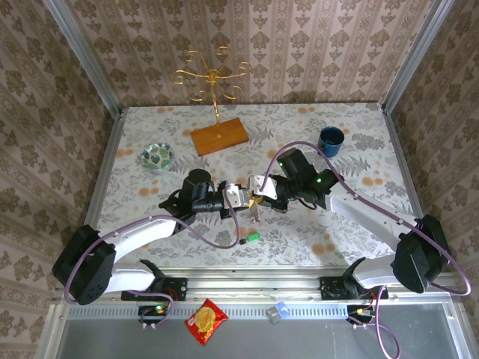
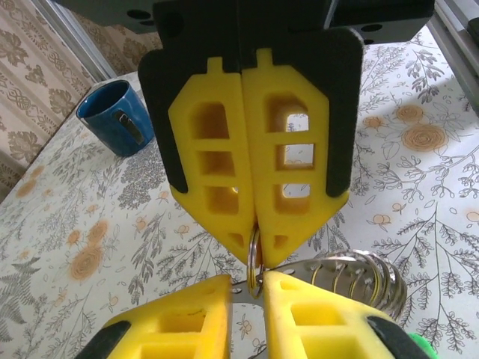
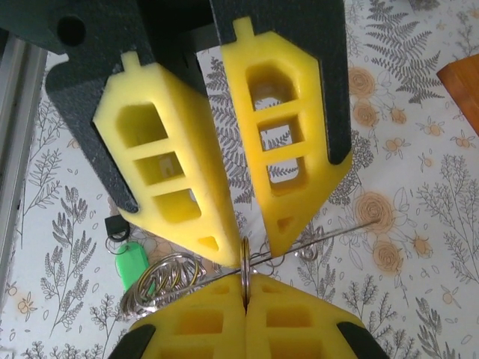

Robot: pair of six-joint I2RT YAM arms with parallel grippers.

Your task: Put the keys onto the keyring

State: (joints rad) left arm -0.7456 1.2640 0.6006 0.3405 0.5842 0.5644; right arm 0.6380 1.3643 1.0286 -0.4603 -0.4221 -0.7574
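Observation:
Both grippers meet above the middle of the table. The keyring [image 3: 245,262], a thin metal split ring seen edge-on, is pinched in my right gripper [image 3: 245,288], which is shut on it. My left gripper [image 2: 247,288] faces it with a narrow gap between its yellow fingers. The keyring [image 2: 253,265] stands in that gap. In the top view the left gripper [image 1: 249,197] and right gripper [image 1: 262,197] are tip to tip. A key with a green head [image 1: 253,237] lies on the table below them. It appears as a green key [image 3: 129,265] with a dark end.
A wire coil [image 3: 161,280] with a long straight wire [image 3: 329,235] passes by the ring. A blue cup [image 1: 331,140] stands at the back right, a patterned bowl [image 1: 157,157] at the left, and a gold wire stand on a wooden base [image 1: 218,136] at the back.

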